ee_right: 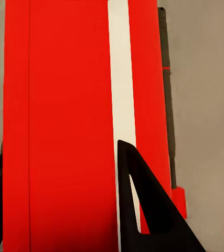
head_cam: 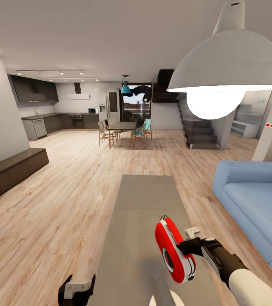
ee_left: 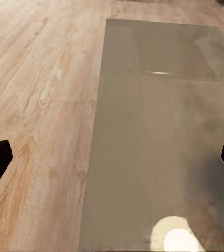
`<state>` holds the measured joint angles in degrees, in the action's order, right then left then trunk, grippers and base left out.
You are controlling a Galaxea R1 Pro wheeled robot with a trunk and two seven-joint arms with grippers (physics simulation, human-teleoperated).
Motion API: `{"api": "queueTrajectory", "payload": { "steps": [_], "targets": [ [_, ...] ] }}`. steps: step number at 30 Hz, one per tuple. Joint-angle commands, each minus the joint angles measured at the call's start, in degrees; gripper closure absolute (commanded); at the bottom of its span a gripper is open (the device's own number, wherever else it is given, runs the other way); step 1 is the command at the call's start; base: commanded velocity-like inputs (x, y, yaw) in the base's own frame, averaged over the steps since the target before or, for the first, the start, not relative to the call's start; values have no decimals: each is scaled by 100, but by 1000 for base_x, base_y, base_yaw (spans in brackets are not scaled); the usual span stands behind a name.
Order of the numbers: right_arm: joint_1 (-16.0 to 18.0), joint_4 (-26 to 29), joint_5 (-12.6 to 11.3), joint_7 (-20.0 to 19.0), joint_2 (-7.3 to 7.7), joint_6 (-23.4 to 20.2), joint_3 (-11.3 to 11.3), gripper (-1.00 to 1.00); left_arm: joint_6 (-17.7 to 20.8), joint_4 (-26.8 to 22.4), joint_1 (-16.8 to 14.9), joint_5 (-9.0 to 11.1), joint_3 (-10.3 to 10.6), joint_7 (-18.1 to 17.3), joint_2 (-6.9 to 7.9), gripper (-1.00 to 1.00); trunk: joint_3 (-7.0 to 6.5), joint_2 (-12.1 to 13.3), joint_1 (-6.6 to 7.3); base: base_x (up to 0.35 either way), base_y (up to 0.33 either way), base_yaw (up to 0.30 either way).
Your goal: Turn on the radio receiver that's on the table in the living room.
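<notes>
Red radio lifted over the grey table, pinched in the right gripper.

No readable writing shows on the radio receiver (head_cam: 175,251); it sits low and right of centre in the head view, tilted, above the table (head_cam: 140,221), with the right gripper (head_cam: 187,246) clamped on its edge. In the right wrist view a black finger (ee_right: 143,210) lies across the red shell. The left gripper (head_cam: 76,290), at the bottom left, is spread wide. A blue sofa (head_cam: 255,204) fills the right edge; a white pendant lamp (head_cam: 225,72) hangs at upper right.
</notes>
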<state>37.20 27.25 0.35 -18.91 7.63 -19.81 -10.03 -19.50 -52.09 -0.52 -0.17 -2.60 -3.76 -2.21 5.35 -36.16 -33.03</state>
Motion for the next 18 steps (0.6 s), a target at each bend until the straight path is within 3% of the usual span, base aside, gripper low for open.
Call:
{"api": "queueTrajectory", "payload": {
  "steps": [1, 5, 11, 18],
  "targets": [
    [-2, 15, -27, -3152, 50, 2, 2, 100, 39, -38, 0, 8, 0, -106, -2, -100, 1, 0, 0, 0, 0, 0],
    [-2, 29, -24, -3563, 135, 129, 2, 100, 96, -117, 0, -48, 122, -195, -9, -100, 1, 0, 0, 0, 0, 0],
    [-2, 27, -26, -4231, 169, 324, 0, 100, 690, -326, 0, -255, 484, -235, -15, -100, 1, 0, 0, 0, 0, 0],
    [-2, 26, -26, -4416, 230, 531, 5, 100, 834, -387, 0, -289, 623, -240, -18, -100, 1, 0, 0, 0, 0, 0]
  ]
}}
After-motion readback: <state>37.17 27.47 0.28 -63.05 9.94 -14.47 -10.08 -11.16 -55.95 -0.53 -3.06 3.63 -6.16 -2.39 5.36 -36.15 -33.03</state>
